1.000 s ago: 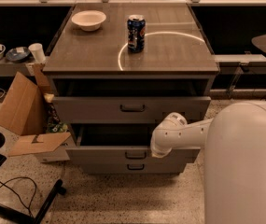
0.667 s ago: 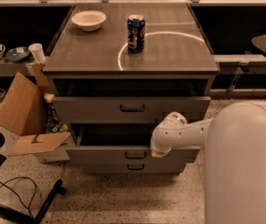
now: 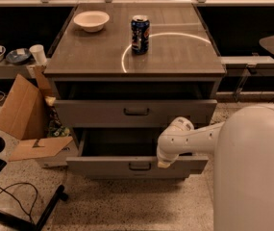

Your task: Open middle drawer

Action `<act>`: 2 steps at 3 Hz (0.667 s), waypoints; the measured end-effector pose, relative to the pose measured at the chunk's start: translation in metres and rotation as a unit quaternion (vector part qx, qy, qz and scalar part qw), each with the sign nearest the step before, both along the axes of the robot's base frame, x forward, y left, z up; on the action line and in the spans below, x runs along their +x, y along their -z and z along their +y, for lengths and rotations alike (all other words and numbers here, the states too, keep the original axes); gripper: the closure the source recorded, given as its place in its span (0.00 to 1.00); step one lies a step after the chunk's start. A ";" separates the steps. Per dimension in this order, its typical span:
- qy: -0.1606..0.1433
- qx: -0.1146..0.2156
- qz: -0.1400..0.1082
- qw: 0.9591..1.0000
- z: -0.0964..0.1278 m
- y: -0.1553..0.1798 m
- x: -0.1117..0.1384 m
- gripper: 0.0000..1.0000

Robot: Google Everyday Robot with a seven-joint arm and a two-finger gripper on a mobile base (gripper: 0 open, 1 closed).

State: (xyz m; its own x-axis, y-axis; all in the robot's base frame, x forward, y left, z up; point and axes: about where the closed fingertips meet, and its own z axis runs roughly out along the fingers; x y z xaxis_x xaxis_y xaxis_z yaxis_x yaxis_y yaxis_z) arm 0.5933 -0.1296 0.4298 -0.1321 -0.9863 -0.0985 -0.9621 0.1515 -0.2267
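The grey cabinet [image 3: 213, 66] has its drawers facing me. The top drawer [image 3: 93, 113] has a taller front and a wide handle. Below it the middle drawer [image 3: 103, 167], with a low front and a small dark bar handle [image 3: 140, 166], stands pulled well out, showing a dark hollow behind its front. My gripper [image 3: 163, 162] is at the end of the white arm [image 3: 194, 137], at the top edge of the middle drawer's front, just right of the handle. The third drawer is hidden under the pulled-out one.
A blue soda can [image 3: 140, 34] and a white bowl [image 3: 91, 20] stand on the cabinet top. An open cardboard box [image 3: 26, 114] lies left of the cabinet. A black chair base and cable [image 3: 11, 201] are at lower left. My white body [image 3: 256, 172] fills the lower right.
The middle drawer's front has come slightly further out toward me and now covers the handle of the drawer below. The arm has moved with it only a little.
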 end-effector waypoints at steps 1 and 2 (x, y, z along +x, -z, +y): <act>0.007 -0.003 0.006 1.000 -0.002 0.000 -0.007 1.00; 0.014 -0.006 0.011 1.000 -0.002 0.001 -0.015 1.00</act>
State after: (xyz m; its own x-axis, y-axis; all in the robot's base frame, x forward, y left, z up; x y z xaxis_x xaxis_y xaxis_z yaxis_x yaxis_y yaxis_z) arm 0.5786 -0.1321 0.4290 -0.1623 -0.9832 -0.0833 -0.9623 0.1764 -0.2071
